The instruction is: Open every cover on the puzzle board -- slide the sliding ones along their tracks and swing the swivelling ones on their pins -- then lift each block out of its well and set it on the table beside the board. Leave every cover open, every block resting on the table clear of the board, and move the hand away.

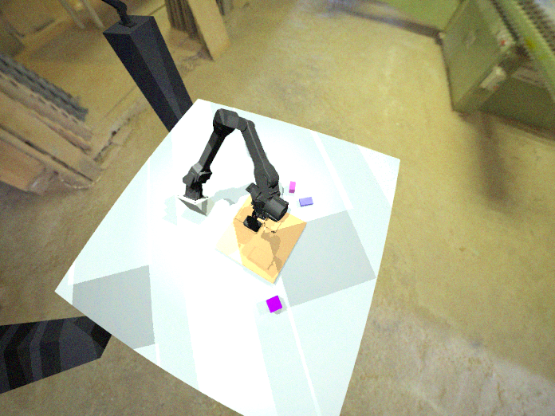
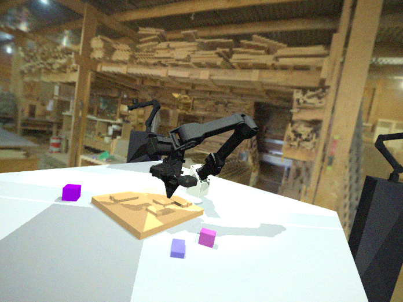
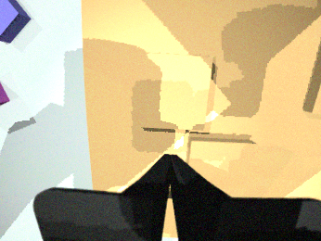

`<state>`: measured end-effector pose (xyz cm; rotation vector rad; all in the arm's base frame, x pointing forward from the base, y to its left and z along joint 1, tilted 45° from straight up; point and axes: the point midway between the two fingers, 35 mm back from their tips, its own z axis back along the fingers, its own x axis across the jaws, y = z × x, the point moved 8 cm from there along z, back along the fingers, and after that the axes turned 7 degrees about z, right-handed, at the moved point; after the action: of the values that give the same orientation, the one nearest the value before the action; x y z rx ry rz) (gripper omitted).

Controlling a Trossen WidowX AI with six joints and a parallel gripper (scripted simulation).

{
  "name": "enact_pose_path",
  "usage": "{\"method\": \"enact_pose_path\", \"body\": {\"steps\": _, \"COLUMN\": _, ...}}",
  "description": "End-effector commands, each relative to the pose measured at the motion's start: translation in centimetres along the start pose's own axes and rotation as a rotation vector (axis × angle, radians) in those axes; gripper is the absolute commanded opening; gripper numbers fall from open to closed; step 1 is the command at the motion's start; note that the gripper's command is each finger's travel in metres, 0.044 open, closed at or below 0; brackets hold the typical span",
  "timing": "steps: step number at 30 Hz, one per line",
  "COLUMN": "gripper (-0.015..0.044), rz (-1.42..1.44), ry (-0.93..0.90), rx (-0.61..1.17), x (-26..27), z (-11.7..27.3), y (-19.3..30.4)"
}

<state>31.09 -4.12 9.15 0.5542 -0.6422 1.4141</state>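
Observation:
The wooden puzzle board (image 1: pixel 289 239) (image 2: pixel 118 214) (image 3: pixel 109 69) lies flat on the table. Low board-coloured raised plates show on it, one square plate (image 3: pixel 186 99) just ahead of the fingertips; shadows hide which are covers and whether wells are open. My gripper (image 1: pixel 252 225) (image 2: pixel 169 196) (image 3: pixel 170 159) is shut and empty, pointing down with its tips low over the board's robot-side part. A purple block (image 1: pixel 274 304) (image 2: pixel 71 192) stands on the table off the far side. A magenta block (image 1: pixel 292 186) (image 2: pixel 207 237) (image 3: pixel 3 95) and a blue block (image 1: pixel 305 201) (image 2: pixel 178 248) (image 3: pixel 7 18) rest on the table off another side.
The arm's pale base (image 1: pixel 197 206) (image 2: pixel 201 188) stands on the table near the board. The table (image 1: pixel 179 313) (image 2: pixel 260 266) carries large patches of shadow. Dark pedestals (image 1: pixel 150 67) (image 2: pixel 370 227) stand beyond the table's edges.

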Motion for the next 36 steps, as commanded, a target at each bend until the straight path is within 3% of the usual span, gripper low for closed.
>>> {"method": "enact_pose_path", "body": {"steps": 1, "gripper": 0.0000, "rz": -0.010, "ry": -0.006, "rx": 0.008, "x": 0.0, "z": -0.7, "y": 0.2}}
{"method": "enact_pose_path", "body": {"steps": 36, "gripper": 0.0000, "rz": -0.010, "ry": -0.009, "rx": 0.009, "x": 0.1, "z": -4.0, "y": 0.4}}
